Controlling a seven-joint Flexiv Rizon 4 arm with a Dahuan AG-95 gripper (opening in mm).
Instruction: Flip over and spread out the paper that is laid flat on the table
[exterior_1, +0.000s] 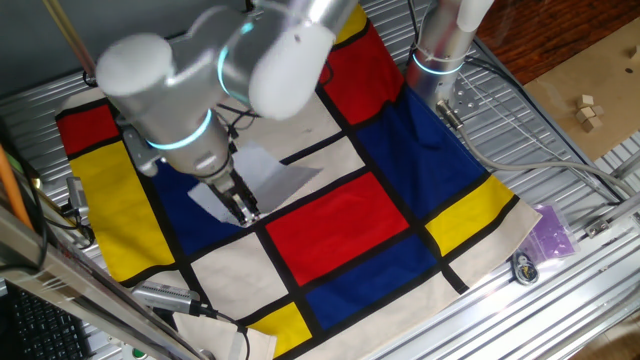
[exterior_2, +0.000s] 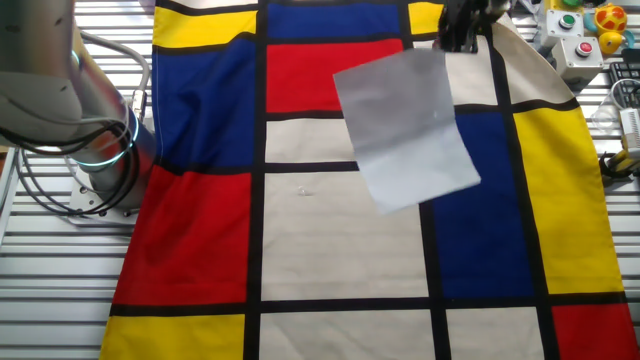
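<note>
The paper (exterior_1: 270, 180) is a thin, pale grey-white sheet that is held up above the blue and cream blocks of the cloth on the table (exterior_1: 560, 180). In the other fixed view the paper (exterior_2: 405, 125) spans cream, red and blue blocks near the top. My gripper (exterior_1: 243, 208) points down at the sheet's near corner, with its fingers together on that corner. In the other fixed view the gripper (exterior_2: 462, 35) is dark, sits at the paper's top right corner and is partly cut off by the frame edge. The arm's big grey joints hide part of the cloth behind.
A second arm's base (exterior_1: 440, 50) stands at the cloth's far edge; it also shows in the other fixed view (exterior_2: 100, 150) with cables. A purple bag (exterior_1: 552, 232) and a small round part (exterior_1: 524, 268) lie on the bare metal. A button box (exterior_2: 580, 30) stands at a corner.
</note>
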